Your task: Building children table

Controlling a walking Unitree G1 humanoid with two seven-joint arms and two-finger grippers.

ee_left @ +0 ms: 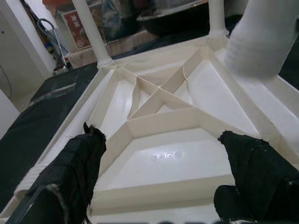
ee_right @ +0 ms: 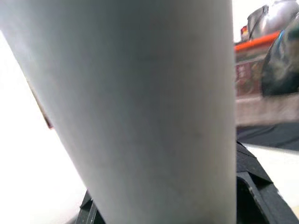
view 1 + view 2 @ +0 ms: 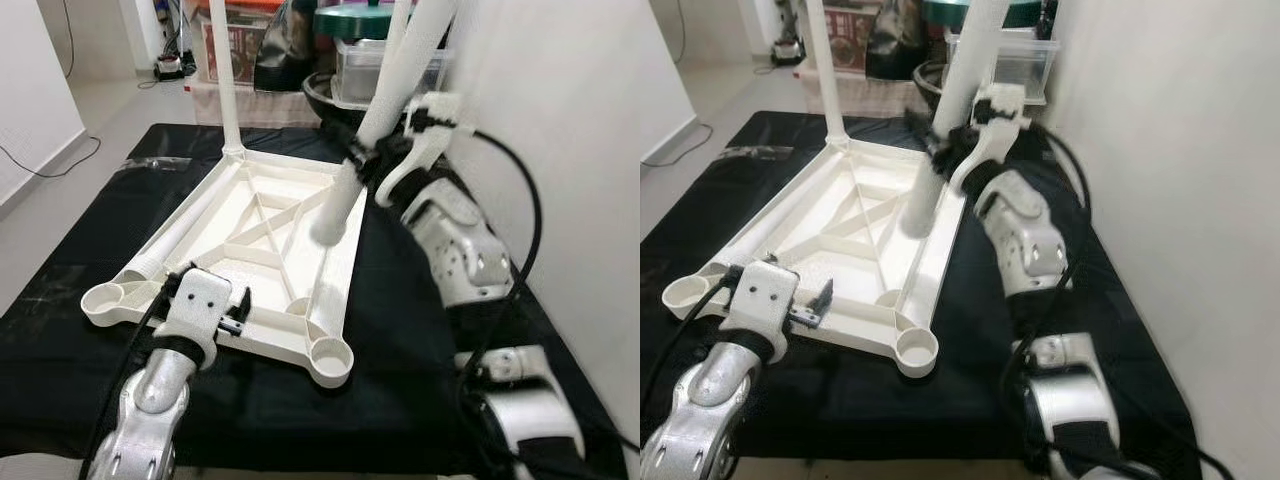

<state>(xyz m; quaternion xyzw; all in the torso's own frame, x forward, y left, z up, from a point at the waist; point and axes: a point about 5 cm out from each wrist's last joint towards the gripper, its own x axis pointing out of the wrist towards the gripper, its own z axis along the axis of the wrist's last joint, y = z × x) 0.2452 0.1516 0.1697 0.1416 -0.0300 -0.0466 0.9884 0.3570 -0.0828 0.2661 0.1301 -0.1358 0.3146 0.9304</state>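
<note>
— Where is the table?
— The white ribbed plastic tabletop (image 3: 262,262) lies upside down on the black cloth (image 3: 400,330). My left gripper (image 1: 159,172) hangs spread over its near edge.
— And the right?
— My right gripper (image 3: 372,163) clamps a white plastic tube leg (image 3: 375,125), tilted above the frame.

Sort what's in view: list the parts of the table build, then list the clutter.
Job: tabletop, upside down on the black cloth; fitted leg; loose leg lying along its edge; leg held by the right gripper; left gripper, jaws open over the near edge.

Clutter: plastic bin; dark bowl; floor cables.
</note>
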